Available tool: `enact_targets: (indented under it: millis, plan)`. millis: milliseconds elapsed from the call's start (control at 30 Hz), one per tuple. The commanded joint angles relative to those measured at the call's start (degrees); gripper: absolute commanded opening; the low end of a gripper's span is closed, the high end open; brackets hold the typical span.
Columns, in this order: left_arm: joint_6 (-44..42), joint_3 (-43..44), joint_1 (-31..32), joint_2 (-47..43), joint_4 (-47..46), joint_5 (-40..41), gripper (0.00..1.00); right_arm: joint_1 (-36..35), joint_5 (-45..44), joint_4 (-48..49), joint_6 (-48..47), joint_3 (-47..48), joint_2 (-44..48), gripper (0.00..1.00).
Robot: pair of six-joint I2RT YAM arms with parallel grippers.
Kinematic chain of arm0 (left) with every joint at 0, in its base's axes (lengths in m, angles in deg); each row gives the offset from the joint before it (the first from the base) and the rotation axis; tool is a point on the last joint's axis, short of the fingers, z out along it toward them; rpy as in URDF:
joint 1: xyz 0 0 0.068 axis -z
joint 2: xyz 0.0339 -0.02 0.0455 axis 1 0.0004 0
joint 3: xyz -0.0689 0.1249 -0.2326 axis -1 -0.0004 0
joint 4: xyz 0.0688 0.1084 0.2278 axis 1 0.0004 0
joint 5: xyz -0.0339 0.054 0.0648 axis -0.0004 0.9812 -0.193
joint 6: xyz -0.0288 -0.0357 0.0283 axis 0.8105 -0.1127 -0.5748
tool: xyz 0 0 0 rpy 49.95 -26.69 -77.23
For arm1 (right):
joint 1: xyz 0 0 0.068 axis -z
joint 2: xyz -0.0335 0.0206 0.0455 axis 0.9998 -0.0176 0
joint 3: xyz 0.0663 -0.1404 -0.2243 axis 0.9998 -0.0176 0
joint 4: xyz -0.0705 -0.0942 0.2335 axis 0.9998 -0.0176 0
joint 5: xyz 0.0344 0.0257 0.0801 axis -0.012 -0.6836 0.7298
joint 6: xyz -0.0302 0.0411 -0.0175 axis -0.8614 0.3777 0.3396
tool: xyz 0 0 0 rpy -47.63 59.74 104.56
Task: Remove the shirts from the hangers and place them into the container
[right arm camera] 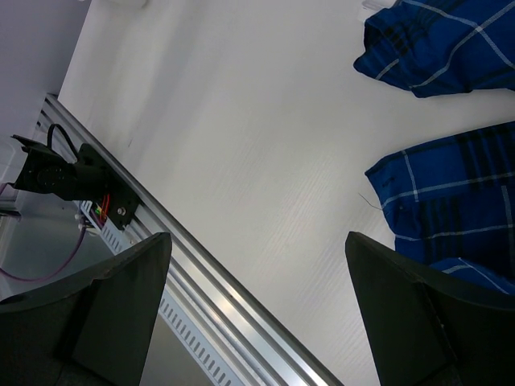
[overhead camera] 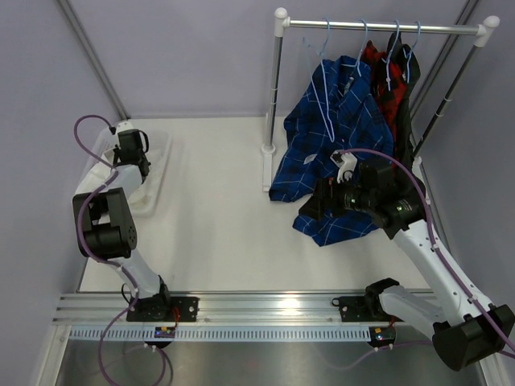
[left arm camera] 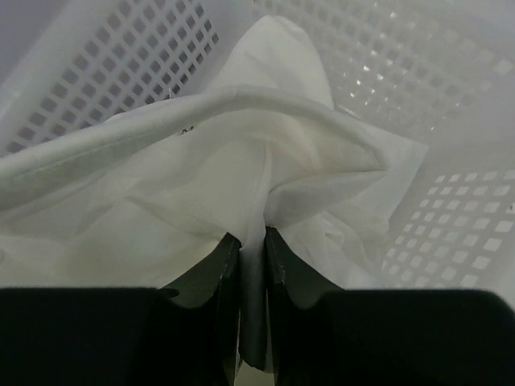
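Left wrist view: the left gripper [left arm camera: 252, 239] has its fingers narrow, pinching a fold of the white shirt [left arm camera: 241, 161] — the shirt lies inside the container [left arm camera: 145, 48], at the table's [overhead camera: 225, 225] far left corner. The right gripper [right arm camera: 257, 241] stands wide and empty near the table's right edge — just beside the blue plaid shirt [right arm camera: 451, 193].

Top view looks down; wrist views closely face container [left arm camera: 451, 241] and table [right arm camera: 265, 161].

The white shirt [left arm camera: 241, 161] is soft, matt, creased cloth, and the container [left arm camera: 386, 56] is smooth, faintly glossy white plastic lattice. The blue plaid shirt [overhead camera: 338, 137] is woven cloth. The tabletop [overhead camera: 225, 217] looks smooth and matt, the rack rail [overhead camera: 378, 27] shiny metal.
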Motion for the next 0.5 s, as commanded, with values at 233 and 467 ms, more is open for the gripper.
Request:
enact_targets:
  millis: [233,467]
  plan:
    - [3.81,8.70,-1.97,5.08,14.15,-11.82,0.53,0.08,-1.28,-0.72,-0.38,0.76,3.29,0.99]
    - [4.69,10.19,-2.68,-1.76,16.79,-14.64,0.91,0.08,-2.50,-2.74,-1.61,2.61,5.40,0.99]
